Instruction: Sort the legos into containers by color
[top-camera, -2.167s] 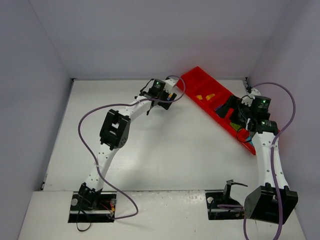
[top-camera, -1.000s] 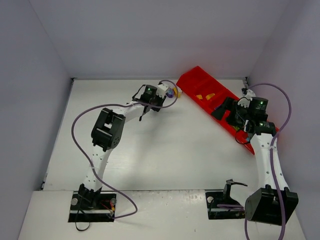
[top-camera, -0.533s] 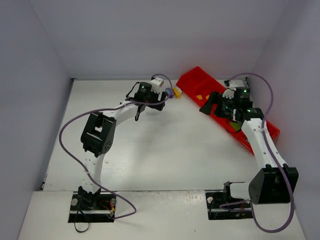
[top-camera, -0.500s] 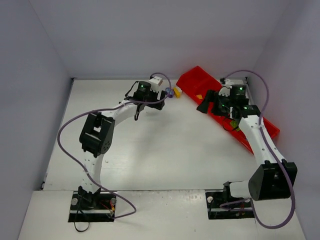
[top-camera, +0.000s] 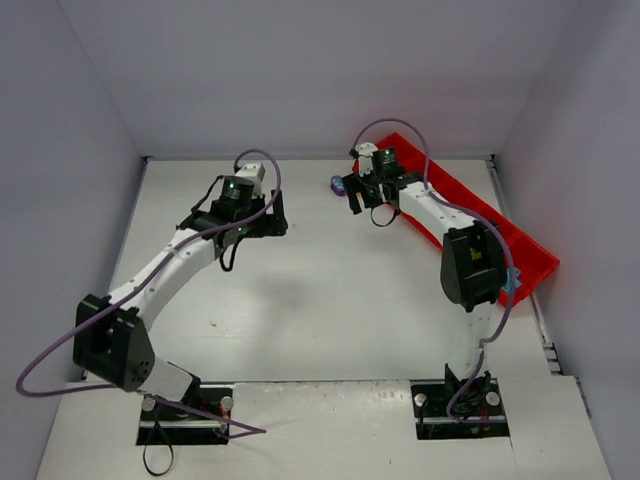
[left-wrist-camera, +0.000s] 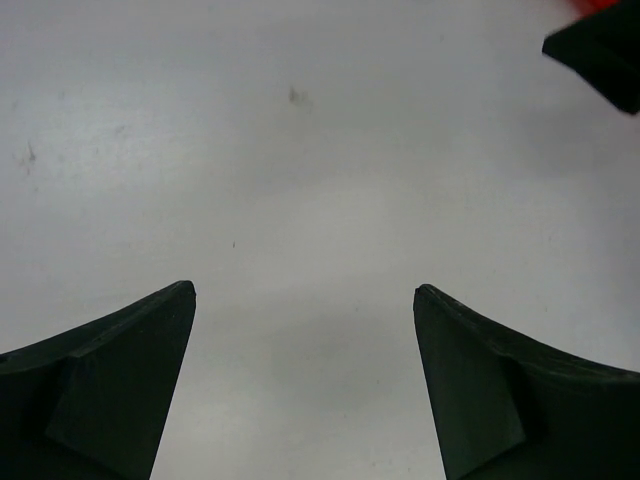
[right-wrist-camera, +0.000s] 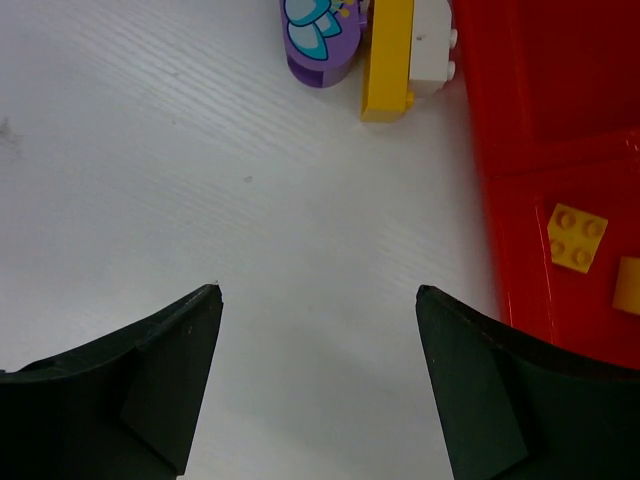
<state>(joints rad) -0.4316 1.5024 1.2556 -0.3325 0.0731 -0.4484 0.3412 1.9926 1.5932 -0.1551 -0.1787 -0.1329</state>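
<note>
**1. Left end effector.** In the left wrist view I read the left gripper (left-wrist-camera: 304, 290) as wide. Its two fingers are spread far apart and only bare white table (left-wrist-camera: 300, 150) shows in the gap, so nothing is held. In the overhead view it sits over the far half of the table, left of the red tray (top-camera: 525, 250) and clear of it.

**2. Right end effector.** In the right wrist view the right gripper (right-wrist-camera: 318, 290) is also wide. Bare table fills the space between its fingers and it holds nothing. In the overhead view the right arm (top-camera: 470, 260) reaches across to the far end of the tray, and its gripper is just outside the tray's far left corner.

**3. Task items.**
- The tray runs diagonally along the right side of the table, from far centre to near right.
- A small group lies on the table outside the tray, ahead of the right gripper's fingers.
  - A purple piece (right-wrist-camera: 320, 40) with a pale blue print is on the left.
  - A yellow brick (right-wrist-camera: 388, 60) lies against its right side.
  - A white piece (right-wrist-camera: 432, 45) sits between that brick and the tray's outer wall.
- Inside the tray, a four-stud yellow lego (right-wrist-camera: 577, 237) lies flat in the compartment on the near side of a low divider.
- A second yellow lego (right-wrist-camera: 628, 285) is in the same compartment, cut off by the picture edge.
- I cannot tell what the remaining compartments hold, because the arm covers much of the tray in the overhead view.
</note>
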